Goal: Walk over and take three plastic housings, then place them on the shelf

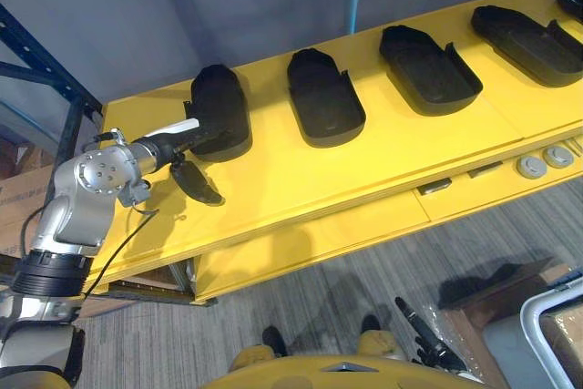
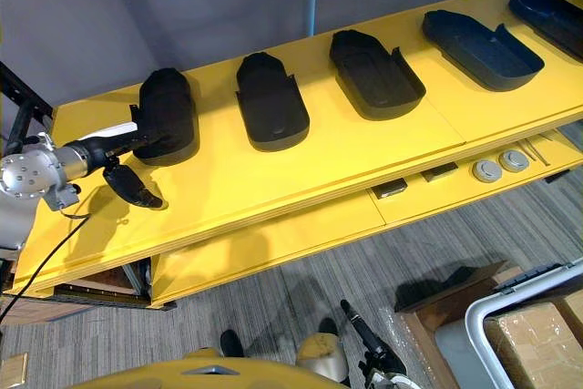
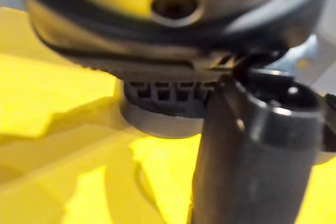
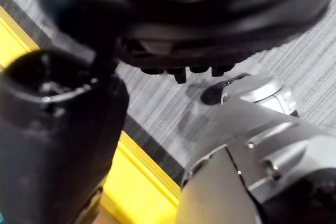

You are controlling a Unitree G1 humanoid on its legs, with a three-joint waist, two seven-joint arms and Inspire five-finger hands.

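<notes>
Several black plastic housings lie in a row on the yellow table (image 1: 364,161). The leftmost housing (image 1: 221,107) lies hollow side up. Beside it are a second (image 1: 323,97) and a third (image 1: 426,68), both hollow side up. My left hand (image 1: 182,148) is at the leftmost housing's near left edge, open. Its white-covered fingers reach over the housing, while its thumb is spread over the table in front, apart from the housing. The left wrist view shows that housing's rim (image 3: 163,108) just past the thumb (image 3: 247,171). My right hand (image 1: 424,334) hangs low over the floor, its fingers relaxed.
More housings (image 1: 528,38) continue toward the table's right end. Two round metal discs (image 1: 545,161) sit on the table's lower front ledge. A blue rack post (image 1: 36,70) stands at the left. A cardboard box (image 2: 537,334) in a white frame is on the floor at lower right.
</notes>
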